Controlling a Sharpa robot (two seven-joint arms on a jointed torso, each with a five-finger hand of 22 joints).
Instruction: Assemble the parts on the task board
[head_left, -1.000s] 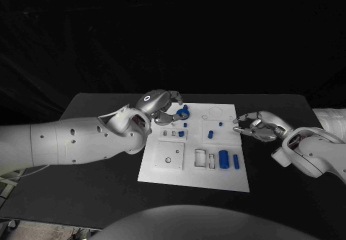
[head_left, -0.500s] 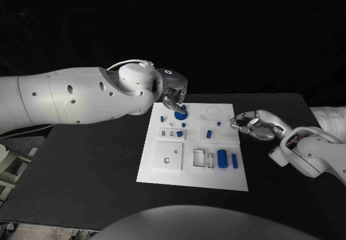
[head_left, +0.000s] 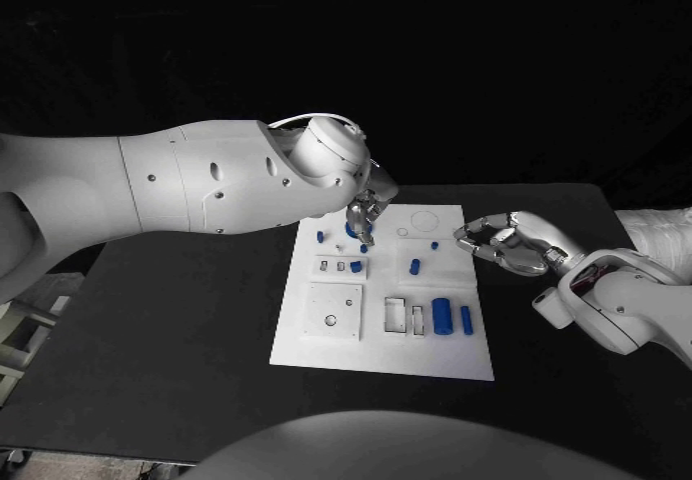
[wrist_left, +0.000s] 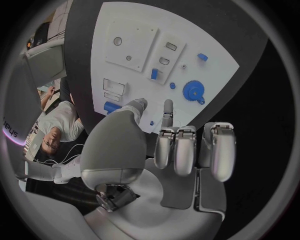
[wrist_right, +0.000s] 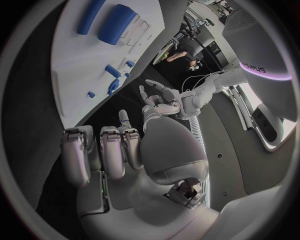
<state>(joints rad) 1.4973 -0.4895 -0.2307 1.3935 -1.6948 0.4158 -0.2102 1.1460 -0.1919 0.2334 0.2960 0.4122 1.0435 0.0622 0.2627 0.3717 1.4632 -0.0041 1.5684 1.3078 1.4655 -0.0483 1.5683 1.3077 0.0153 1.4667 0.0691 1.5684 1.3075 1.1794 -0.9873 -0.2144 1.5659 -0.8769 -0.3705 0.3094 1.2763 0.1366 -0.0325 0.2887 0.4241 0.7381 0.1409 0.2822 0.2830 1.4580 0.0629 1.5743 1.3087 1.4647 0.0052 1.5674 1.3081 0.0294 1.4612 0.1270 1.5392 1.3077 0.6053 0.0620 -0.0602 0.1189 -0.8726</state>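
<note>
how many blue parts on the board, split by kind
blue gear: 1
large blue cylinder: 1
slim blue rod: 1
small blue pieces: 5
total: 8

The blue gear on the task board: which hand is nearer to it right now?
Left. The left hand hangs right over the blue gear at the task board's far end; the right hand hovers off the board's right edge.

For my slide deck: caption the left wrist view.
Left hand hovers empty above the task board and its blue gear.
</note>
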